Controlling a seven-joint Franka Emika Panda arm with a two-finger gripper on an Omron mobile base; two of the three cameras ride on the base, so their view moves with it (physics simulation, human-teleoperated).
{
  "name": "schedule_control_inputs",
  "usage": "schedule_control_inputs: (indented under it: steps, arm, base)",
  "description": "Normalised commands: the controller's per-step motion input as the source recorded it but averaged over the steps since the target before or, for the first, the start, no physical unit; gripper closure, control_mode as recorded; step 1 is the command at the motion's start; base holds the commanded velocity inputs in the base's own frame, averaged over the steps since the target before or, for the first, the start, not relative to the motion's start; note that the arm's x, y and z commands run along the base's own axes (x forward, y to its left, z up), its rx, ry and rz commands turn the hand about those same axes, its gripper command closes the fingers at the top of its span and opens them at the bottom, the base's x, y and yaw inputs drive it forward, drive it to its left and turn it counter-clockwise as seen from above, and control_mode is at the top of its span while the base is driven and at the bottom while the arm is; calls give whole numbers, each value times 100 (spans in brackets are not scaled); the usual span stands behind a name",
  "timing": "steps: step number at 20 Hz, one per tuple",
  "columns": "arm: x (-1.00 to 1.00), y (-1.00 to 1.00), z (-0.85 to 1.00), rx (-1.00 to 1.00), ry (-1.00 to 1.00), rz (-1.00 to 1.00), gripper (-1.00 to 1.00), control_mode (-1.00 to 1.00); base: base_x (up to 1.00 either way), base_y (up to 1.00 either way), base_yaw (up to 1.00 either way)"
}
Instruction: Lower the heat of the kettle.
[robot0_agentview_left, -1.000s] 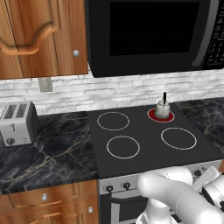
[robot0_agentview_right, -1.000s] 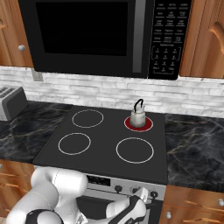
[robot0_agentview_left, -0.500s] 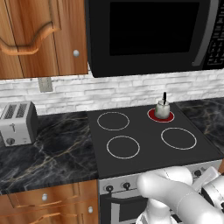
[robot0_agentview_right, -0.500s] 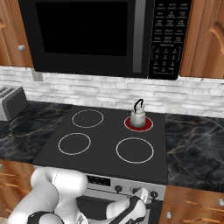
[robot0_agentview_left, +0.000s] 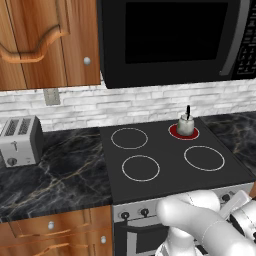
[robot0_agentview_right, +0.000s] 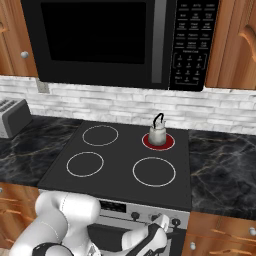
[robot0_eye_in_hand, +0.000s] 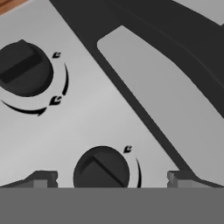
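Observation:
The kettle (robot0_agentview_left: 186, 124) (robot0_agentview_right: 157, 132), small and silvery with a thin black upright handle, stands on the back right burner (robot0_agentview_right: 167, 143), which glows red. My gripper (robot0_eye_in_hand: 109, 179) is down at the stove's silver front panel (robot0_eye_in_hand: 100, 109), open. Its two fingertips (robot0_eye_in_hand: 42, 178) stand on either side of a black knob (robot0_eye_in_hand: 101, 169) with a gap on each side. In the right base view the hand (robot0_agentview_right: 161, 223) sits at the right-hand knobs, below the kettle's side of the cooktop.
A second black knob (robot0_eye_in_hand: 24, 69) lies up and left of the first on the panel. Three unlit burners ring the black cooktop (robot0_agentview_left: 165, 160). A silver toaster (robot0_agentview_left: 20, 140) stands on the dark marble counter at left. A black microwave (robot0_agentview_right: 115, 40) hangs above.

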Motion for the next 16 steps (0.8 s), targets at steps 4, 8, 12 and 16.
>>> schedule_control_inputs:
  steps: [4,8,12,16]
  arm:
    - [6,0,0,1,0,0,100,-100]
    - [4,0,-2,1,0,0,100,-100]
    - [6,-1,-1,3,0,0,100,-100]
    - [0,-4,0,1,-1,0,100,-100]
  base:
    - [0,0,0]
    - [0,0,0]
    - [0,0,0]
    - [0,0,0]
